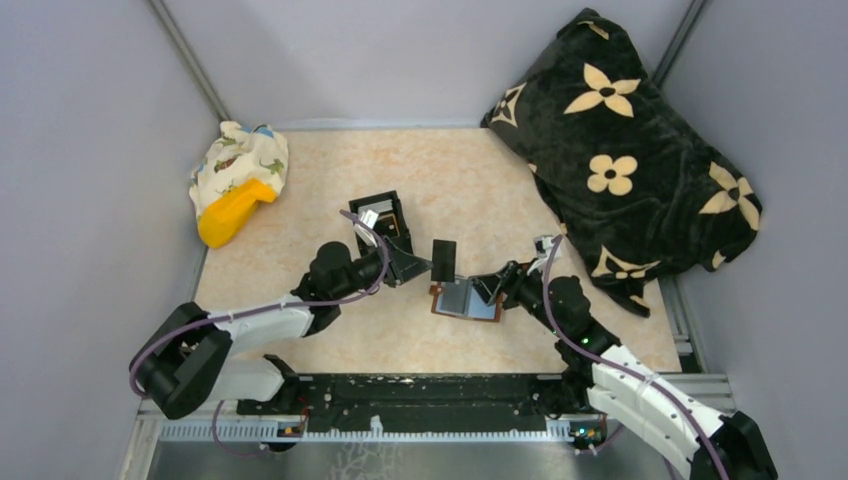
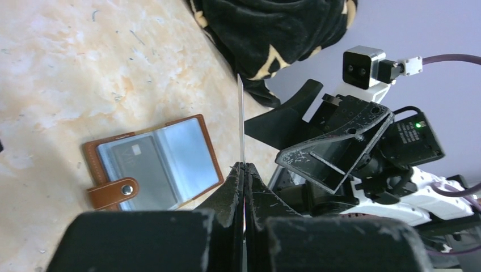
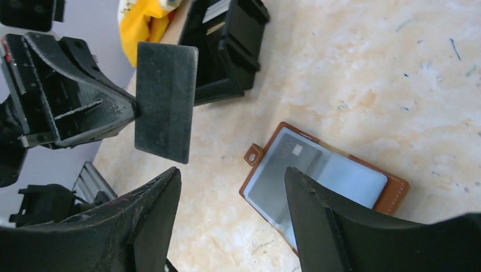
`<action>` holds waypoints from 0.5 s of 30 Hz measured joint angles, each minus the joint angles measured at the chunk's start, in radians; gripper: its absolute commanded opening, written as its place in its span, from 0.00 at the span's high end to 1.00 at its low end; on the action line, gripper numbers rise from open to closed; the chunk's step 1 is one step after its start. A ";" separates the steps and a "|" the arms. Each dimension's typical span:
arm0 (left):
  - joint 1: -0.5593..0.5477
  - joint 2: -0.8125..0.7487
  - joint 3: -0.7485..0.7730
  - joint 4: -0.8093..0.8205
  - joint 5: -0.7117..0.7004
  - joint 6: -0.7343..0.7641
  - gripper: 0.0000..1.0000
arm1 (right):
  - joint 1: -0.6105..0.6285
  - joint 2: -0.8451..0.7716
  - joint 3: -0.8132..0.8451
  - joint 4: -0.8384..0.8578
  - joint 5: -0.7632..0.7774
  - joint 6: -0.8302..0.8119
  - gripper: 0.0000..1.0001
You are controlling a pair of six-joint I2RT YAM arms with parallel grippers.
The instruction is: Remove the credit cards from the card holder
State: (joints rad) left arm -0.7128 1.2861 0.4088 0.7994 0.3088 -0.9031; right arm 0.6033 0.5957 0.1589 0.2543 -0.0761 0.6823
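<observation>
One card's out: my left claw (image 1: 424,264) is pinching a dark card (image 3: 165,102) above the table (image 1: 330,180). The card holder (image 2: 153,161) lies open mid-table under my wide-open right claw (image 3: 232,173), and looks like another card (image 3: 286,164) is left inside.

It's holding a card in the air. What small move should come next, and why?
Probably bring the open right jaws to the dark flat card, pinched in the left jaws, and close them on it, then let the left jaws release it: the reddish-brown leather card holder lies open with a grey card inside.
</observation>
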 measured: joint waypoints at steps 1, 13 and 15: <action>0.002 -0.006 0.000 0.000 0.009 -0.005 1.00 | 0.000 0.001 0.000 0.017 -0.007 0.000 0.32; 0.004 -0.084 0.000 0.026 0.074 -0.073 1.00 | 0.000 0.085 0.000 0.232 -0.120 0.006 0.32; 0.004 -0.088 0.000 0.031 0.079 -0.074 1.00 | 0.000 0.093 0.000 0.270 -0.141 0.011 0.32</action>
State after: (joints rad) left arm -0.7086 1.1984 0.4088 0.8299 0.3874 -0.9768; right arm 0.6033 0.6888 0.1589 0.5240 -0.2173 0.6937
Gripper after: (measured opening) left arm 0.005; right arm 0.681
